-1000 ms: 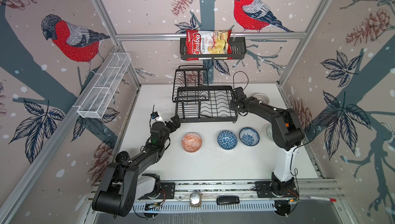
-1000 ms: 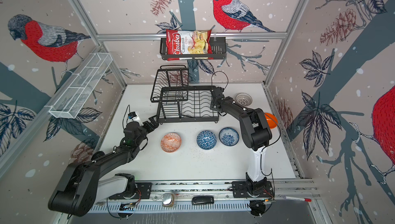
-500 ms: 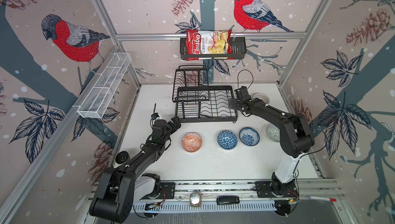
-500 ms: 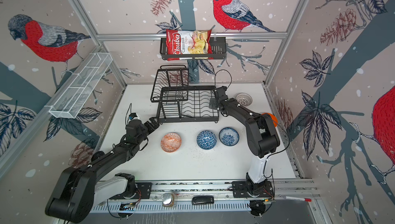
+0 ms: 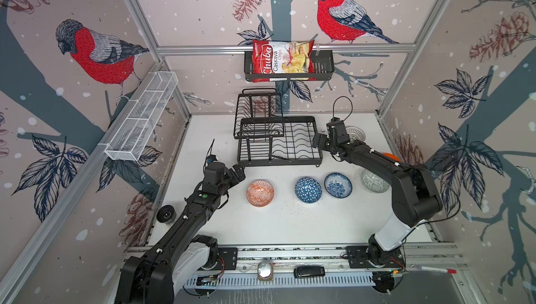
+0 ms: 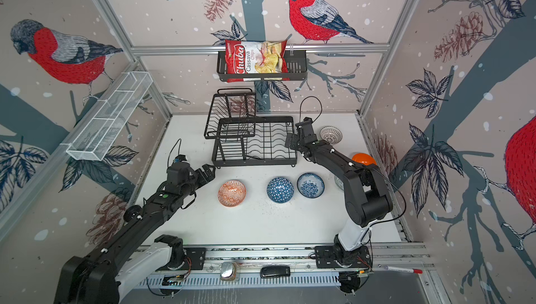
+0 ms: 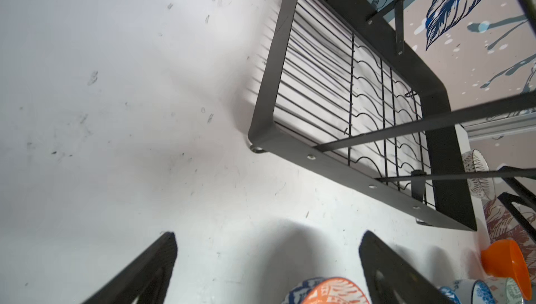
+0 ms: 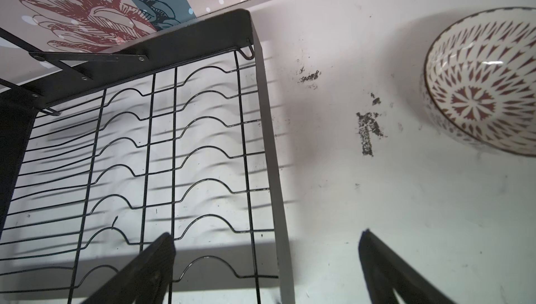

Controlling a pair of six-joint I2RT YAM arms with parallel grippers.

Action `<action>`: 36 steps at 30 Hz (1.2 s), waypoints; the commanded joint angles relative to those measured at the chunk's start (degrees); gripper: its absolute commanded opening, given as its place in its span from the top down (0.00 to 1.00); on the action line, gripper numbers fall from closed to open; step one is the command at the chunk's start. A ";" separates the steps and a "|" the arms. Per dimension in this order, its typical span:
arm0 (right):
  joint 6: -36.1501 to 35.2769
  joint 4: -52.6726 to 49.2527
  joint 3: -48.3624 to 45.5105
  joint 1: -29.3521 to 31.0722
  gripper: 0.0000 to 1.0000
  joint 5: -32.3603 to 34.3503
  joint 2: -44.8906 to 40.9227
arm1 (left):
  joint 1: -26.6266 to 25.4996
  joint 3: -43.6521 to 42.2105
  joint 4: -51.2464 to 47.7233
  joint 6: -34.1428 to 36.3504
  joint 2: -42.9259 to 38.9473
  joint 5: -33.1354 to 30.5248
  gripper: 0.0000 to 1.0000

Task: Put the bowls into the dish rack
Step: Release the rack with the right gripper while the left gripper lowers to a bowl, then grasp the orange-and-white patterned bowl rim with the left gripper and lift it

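The black dish rack (image 5: pixel 280 162) (image 6: pixel 255 162) stands at the back middle with no bowl in it. In front lie the orange-white bowl (image 5: pixel 260 193) (image 7: pixel 336 292), the blue triangle bowl (image 5: pixel 308 189) and the blue-white floral bowl (image 5: pixel 338 185). The grey-white bowl (image 5: pixel 374 181) and the plain orange bowl (image 6: pixel 364 159) sit partly behind the right arm. The white lattice bowl (image 8: pixel 478 85) is right of the rack. My left gripper (image 5: pixel 237 172) (image 7: pixel 268 259) is open and empty by the rack's front left corner. My right gripper (image 5: pixel 317 142) (image 8: pixel 266 256) is open, its jaws either side of the rack's right rim (image 8: pixel 269 131).
A black slatted basket (image 5: pixel 322 69) with a chips bag hangs on the back wall above the rack. A long white mesh shelf (image 5: pixel 142 119) runs along the left wall. A small black wheel (image 5: pixel 166 214) lies at the table's left edge.
My right gripper has opened wide at the rack's right rim, and that arm's elbow has swung out to the right. My left gripper has edged slightly toward the orange-white bowl.
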 commanded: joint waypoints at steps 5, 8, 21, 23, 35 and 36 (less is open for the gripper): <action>-0.57 3.85 -2.41 6.12 0.00 13.24 -4.34 | -3.94 -1.03 -3.99 1.12 0.57 5.06 0.02; 0.30 3.98 -4.10 7.47 0.00 16.17 -6.00 | -7.91 -0.74 -5.13 0.81 2.01 2.03 0.03; 1.69 9.38 -12.80 8.43 0.00 17.69 -13.53 | -12.08 -0.43 -5.93 2.03 6.79 -0.11 0.27; 2.24 9.20 -13.16 9.72 0.00 21.63 -14.12 | -12.64 -0.40 -6.19 2.31 7.32 -1.20 0.31; 0.31 14.11 -14.25 12.10 0.00 28.51 -14.86 | -13.00 0.00 -4.76 3.08 10.59 -1.91 0.46; -0.18 15.02 -14.64 12.09 0.00 28.61 -15.15 | -13.00 0.27 -4.87 3.13 10.78 -1.85 0.49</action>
